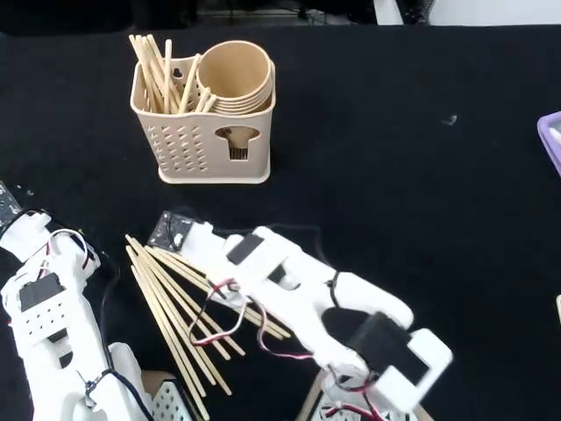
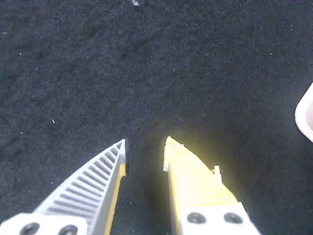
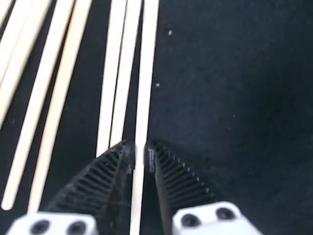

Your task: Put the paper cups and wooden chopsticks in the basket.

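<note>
Your right tool (image 3: 139, 152) is clamped on one pale wooden chopstick (image 3: 146, 73) from the pile (image 1: 175, 298) lying on the black surface (image 1: 421, 219), left tool (image 2: 144, 147) hangs with jaws apart, so next you lift it clear and carry it to the beige perforated plastic basket (image 1: 197, 145).

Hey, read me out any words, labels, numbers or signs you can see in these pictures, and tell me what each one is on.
No text can be read anywhere: none on the basket, the paper cups, the chopsticks or the table.
The opening in the basket's front is a cutout, not a sign.
</note>
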`<state>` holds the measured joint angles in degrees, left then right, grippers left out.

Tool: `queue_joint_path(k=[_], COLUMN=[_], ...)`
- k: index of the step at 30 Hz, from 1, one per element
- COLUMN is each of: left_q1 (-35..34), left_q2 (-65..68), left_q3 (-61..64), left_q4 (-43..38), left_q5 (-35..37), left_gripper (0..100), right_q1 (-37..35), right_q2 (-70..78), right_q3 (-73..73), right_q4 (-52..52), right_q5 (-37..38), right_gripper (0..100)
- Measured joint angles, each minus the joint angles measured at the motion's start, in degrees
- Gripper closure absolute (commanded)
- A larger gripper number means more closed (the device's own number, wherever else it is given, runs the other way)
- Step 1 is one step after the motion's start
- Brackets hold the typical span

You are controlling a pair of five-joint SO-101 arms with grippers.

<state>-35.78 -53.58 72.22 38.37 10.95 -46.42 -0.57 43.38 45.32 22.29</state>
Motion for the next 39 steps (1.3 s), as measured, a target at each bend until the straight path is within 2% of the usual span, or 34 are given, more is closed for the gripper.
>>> queue_joint_path(k=[5,11,20,30,39], left_q1=[0.0,0.0,0.0,0.0,0.0], left_q2=[0.0,0.0,0.0,0.0,0.0], left_q3=[0.0,0.0,0.0,0.0,0.0], left_q4=[0.0,0.0,0.0,0.0,0.0], left_q5=[0.0,0.0,0.0,0.0,0.0], left_gripper=[87,87,87,87,87], right_q1=[0.09,-0.09,-3.25,-3.25,-3.16], right_q2=[-0.44,-5.27,-5.36,-5.01,2.9], right_q3=[-0.44,-0.44,3.78,3.87,-2.73], right_q4=[0.97,3.25,-5.27,-5.71,-2.81], right_q5=[-0.09,-2.73,-3.96,-3.96,-3.96], right_gripper=[96.6,83.7,86.1,85.8,86.1])
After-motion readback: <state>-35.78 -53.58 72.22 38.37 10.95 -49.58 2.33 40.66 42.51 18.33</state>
